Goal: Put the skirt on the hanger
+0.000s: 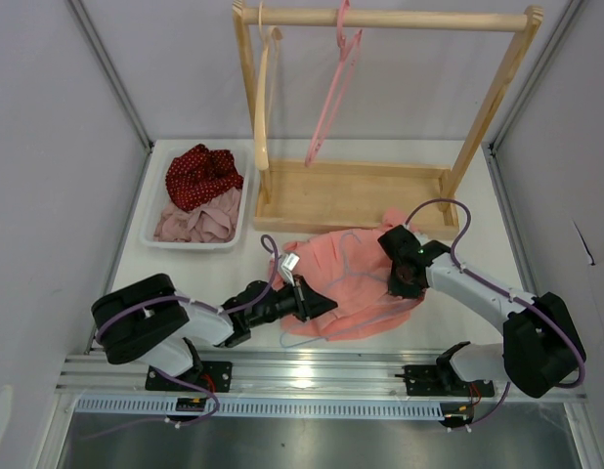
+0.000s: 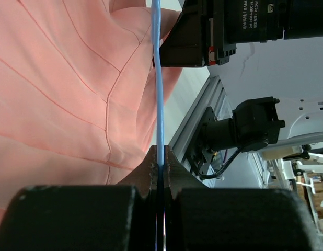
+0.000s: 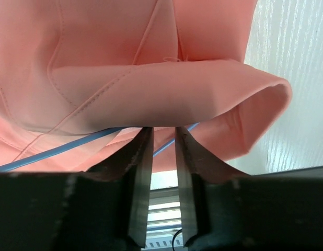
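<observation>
Skirt: lay on table, centre. Hanger: wire pinched in left tool. Right tool: narrowly parted, empty, at skirt's fold.

White print on the black cylindrical motor housing at the top of the left wrist view reads in part "DAMI", its smaller lines too fine to make out, with nothing else legible.

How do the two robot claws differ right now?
The left gripper is shut on the thin blue hanger; the right gripper stands slightly open, gripping nothing. The left lies at the left side of the skirt, the right at its right side. Both are black, two-fingered.
</observation>
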Robot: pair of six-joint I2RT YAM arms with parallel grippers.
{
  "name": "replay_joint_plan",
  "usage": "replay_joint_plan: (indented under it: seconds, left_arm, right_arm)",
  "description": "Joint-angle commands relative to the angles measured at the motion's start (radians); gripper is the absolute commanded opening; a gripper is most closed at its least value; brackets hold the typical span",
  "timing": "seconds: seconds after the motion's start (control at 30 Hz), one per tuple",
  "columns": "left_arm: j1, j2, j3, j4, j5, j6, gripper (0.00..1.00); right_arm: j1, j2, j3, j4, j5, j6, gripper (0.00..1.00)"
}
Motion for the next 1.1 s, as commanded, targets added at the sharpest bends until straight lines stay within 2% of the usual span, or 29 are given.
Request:
replay_joint_plan:
  seconds: [0.0, 0.27, 0.5, 0.67, 0.77, 0.93, 1.07]
  left_arm:
    - [-0.023, 0.02, 0.058, 0.013, -0.026, 0.067, 0.0]
    - [-0.032, 0.167, 0.024, 0.304, 0.017, 0.032, 0.0]
    - [-0.032, 0.204, 0.035, 0.32, 0.014, 0.032, 0.0]
    - [-0.032, 0.203, 0.047, 0.321, 0.025, 0.047, 0.0]
    - [-0.032, 0.22, 0.038, 0.376, 0.042, 0.046, 0.0]
    - [-0.033, 0.257, 0.044, 0.433, 0.073, 0.038, 0.0]
    - [-0.034, 0.244, 0.049, 0.395, 0.08, 0.058, 0.0]
  right_arm:
    - [-0.004, -0.009, 0.026, -0.004, 0.025, 0.015, 0.3]
    - [-0.003, -0.004, 0.063, -0.027, 0.037, 0.01, 0.4]
    - [-0.004, -0.007, 0.086, -0.058, 0.082, 0.039, 0.49]
    - [-0.007, -0.047, 0.101, -0.075, 0.125, 0.062, 0.51]
    - [-0.009, -0.05, 0.109, -0.085, 0.129, 0.061, 0.51]
    - [0.002, -0.046, 0.136, -0.05, 0.085, 0.036, 0.5]
    - [0.057, -0.052, 0.173, 0.022, 0.043, -0.014, 0.52]
